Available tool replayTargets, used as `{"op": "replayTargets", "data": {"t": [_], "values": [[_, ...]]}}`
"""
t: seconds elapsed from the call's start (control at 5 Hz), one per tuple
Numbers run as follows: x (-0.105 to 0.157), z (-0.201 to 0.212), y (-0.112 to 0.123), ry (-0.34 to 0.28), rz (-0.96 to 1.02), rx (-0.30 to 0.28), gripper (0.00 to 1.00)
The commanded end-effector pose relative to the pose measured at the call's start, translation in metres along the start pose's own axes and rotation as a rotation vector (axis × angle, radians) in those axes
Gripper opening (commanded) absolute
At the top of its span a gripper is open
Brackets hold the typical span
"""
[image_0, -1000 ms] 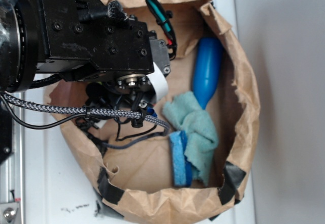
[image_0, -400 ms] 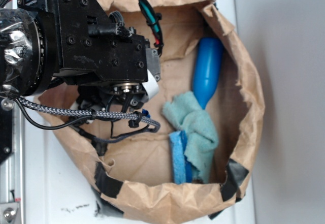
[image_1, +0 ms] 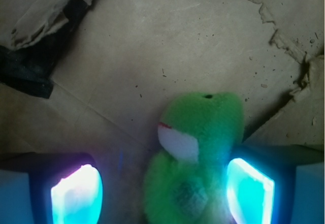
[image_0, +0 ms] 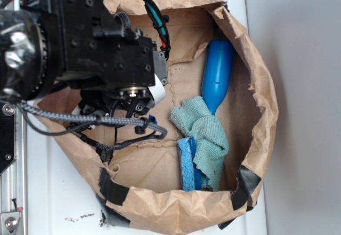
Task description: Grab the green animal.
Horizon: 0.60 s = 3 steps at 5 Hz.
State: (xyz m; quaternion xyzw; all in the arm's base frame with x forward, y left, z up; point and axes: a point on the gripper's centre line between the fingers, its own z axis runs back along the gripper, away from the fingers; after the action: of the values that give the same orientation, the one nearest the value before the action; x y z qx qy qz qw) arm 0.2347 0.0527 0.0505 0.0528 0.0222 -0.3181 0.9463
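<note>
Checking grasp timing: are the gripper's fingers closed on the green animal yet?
Open. In the wrist view the gripper straddles the green animal, with a clear gap on the left side.

The exterior camera looks straight down on me from above — it takes in the whole paper bag (image_0: 250, 112) and my black arm (image_0: 90, 48), which blocks its left side. My wrist camera rides behind my fingers (image_1: 249, 191) and faces down into the bag, very near its brown floor (image_1: 152, 46). Both views share that floor — but the patch under my arm shows only from the wrist.
</note>
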Motion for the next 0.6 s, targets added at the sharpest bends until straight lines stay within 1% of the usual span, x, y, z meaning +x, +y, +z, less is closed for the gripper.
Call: {"op": "replayTargets", "data": {"t": [0.0,0.2,0.4], "values": [[0.006,0.014,0.003,-0.029,-0.005,0.038,1.00],[0.014,-0.013,0.013,0.006,0.015,0.110,1.00],[0.016,-0.007,0.010,-0.025,0.001,0.112,0.33]]}}
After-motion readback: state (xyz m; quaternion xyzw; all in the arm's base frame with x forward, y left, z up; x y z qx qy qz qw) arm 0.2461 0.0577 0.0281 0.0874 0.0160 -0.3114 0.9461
